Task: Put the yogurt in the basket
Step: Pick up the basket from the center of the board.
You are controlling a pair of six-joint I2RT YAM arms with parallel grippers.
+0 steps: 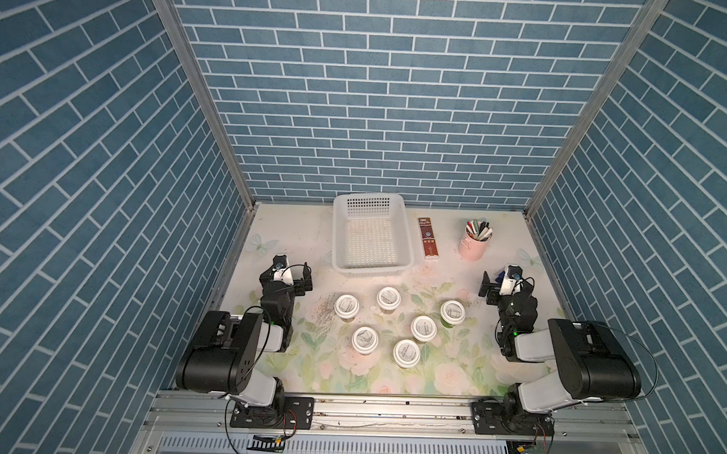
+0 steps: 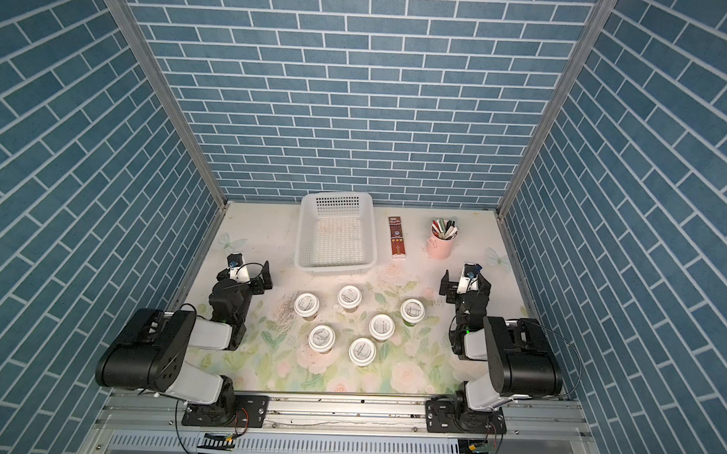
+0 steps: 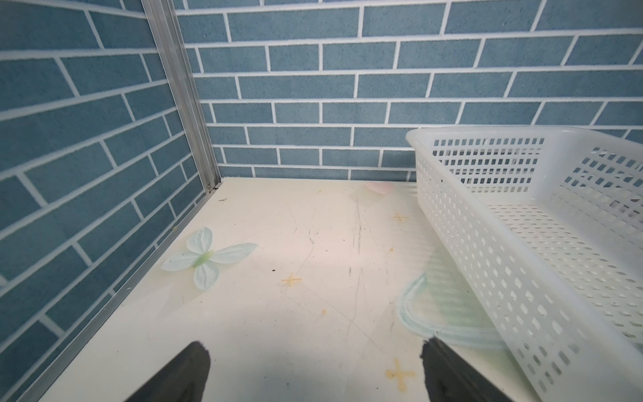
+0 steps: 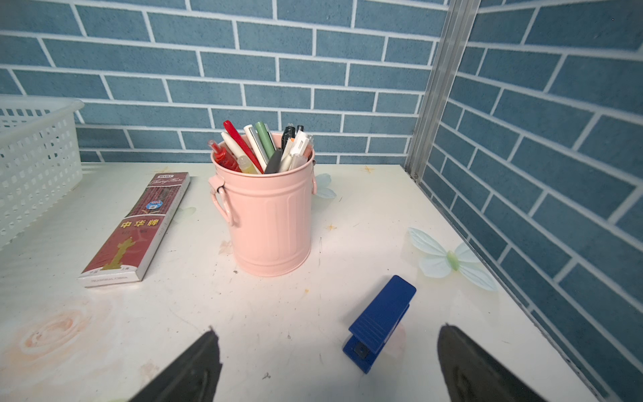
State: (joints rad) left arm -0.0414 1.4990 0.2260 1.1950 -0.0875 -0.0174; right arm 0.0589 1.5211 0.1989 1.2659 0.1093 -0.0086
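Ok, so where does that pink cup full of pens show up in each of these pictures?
In a top view: the pink cup stands near the back wall, to the right of the red box.
In a top view: same spot, to the right of the red box.
Left wrist: not in it.
Right wrist: mid-picture, beside the red box.
Shared landmark: the white basket, seen in all four views.

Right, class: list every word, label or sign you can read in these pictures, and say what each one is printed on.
"Chung Hwa": script on the red box, at the end nearer the wall.
"中华牌": gold characters on the middle of the same box.
White end face of that box: print too small to read.
Yogurt cups: grey print on the lids, too blurred to read.
Nothing else is legible.
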